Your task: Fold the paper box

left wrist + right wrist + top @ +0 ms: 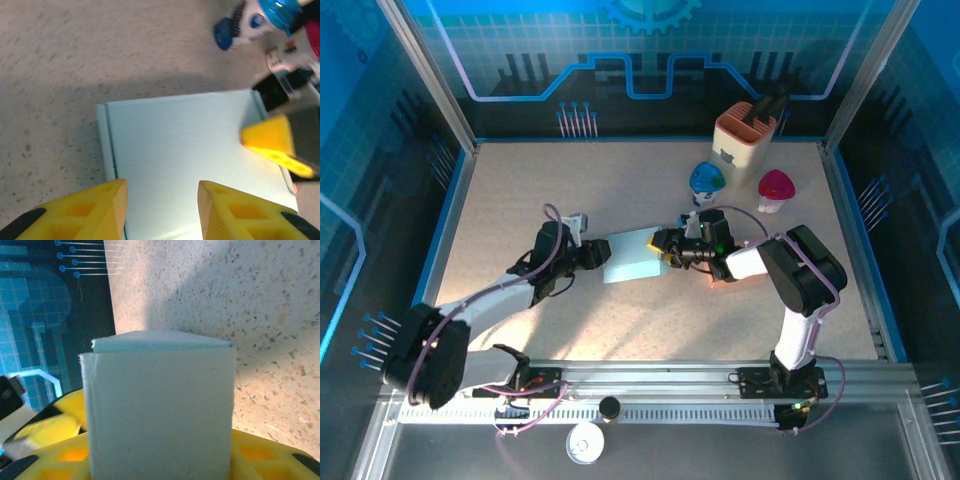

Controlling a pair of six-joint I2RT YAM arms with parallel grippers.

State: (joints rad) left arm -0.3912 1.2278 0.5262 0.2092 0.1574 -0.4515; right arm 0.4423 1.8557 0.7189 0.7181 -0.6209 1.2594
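Note:
The pale blue paper box [632, 258] lies on the speckled table between my two arms. In the left wrist view its flat top panel [185, 155] spreads under my left gripper [162, 200]. That gripper's yellow fingers [95, 210] stand apart above the box's near edge and hold nothing. My right gripper [667, 246] is at the box's right end. In the right wrist view the box's end [159, 410] fills the gap between the two yellow fingers [62, 440], and my right gripper [159, 462] is closing on it. One right fingertip [270, 142] shows at the box's far edge.
At the back right stand a beige holder [745, 138], a blue-capped toy [706, 182] and a red-capped cup [775, 190]. A small orange item [725, 278] lies under the right arm. Blue walls ring the table.

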